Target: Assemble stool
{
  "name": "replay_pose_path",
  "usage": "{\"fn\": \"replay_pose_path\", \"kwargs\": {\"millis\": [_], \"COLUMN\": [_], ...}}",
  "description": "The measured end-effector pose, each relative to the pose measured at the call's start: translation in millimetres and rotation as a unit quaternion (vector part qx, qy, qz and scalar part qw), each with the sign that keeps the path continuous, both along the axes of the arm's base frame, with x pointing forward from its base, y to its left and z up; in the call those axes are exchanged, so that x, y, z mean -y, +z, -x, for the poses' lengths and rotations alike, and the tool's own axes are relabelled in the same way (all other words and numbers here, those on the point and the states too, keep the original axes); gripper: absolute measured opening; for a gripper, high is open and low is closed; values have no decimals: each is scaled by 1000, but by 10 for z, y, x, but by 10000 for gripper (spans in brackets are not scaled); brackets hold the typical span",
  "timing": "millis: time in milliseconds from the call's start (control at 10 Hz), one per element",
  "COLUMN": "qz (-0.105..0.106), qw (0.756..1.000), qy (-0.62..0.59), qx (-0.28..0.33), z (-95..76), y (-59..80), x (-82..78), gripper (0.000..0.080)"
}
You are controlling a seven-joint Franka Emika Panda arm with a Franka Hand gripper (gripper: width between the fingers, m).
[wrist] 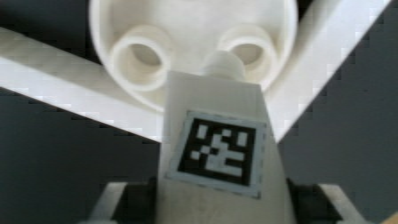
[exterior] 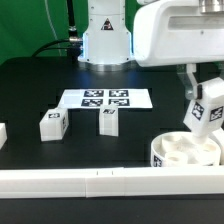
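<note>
The round white stool seat (exterior: 184, 151) lies at the exterior view's right, sockets up, against the front rail. My gripper (exterior: 200, 104) is shut on a white tagged leg (exterior: 199, 115) and holds it just above the seat's far side. In the wrist view the leg (wrist: 219, 130) fills the middle between my fingers (wrist: 128, 202), its tip over the seat (wrist: 187, 40) between two sockets. A second leg (exterior: 52, 124) and a third leg (exterior: 109, 121) lie on the black table at the left and centre.
The marker board (exterior: 105, 99) lies behind the loose legs. A long white rail (exterior: 100, 181) runs along the front edge. Another white piece (exterior: 2, 134) shows at the far left edge. The robot base (exterior: 105, 40) stands at the back.
</note>
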State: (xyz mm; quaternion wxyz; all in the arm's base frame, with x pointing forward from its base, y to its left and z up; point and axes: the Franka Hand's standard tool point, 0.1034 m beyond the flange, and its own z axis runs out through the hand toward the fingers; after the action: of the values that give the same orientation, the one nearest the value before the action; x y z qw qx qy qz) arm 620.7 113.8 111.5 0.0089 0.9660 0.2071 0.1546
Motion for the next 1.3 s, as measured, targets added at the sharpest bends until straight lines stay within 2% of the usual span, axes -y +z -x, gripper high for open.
{"fn": "replay_pose_path", "kwargs": {"millis": [100, 400, 500, 700, 800, 1300], "qz": [-1, -4, -9, -1, 4, 6], "qw": [1000, 999, 998, 997, 997, 997], "qy": [17, 19, 24, 48, 59, 56], "qx": [14, 26, 50, 54, 57, 54], "z": [29, 16, -17, -5, -17, 36], "y": [-1, -10, -1, -41, -47, -63], "x": [-138, -141, -138, -174, -142, -58], "gripper": [325, 325, 325, 325, 325, 325]}}
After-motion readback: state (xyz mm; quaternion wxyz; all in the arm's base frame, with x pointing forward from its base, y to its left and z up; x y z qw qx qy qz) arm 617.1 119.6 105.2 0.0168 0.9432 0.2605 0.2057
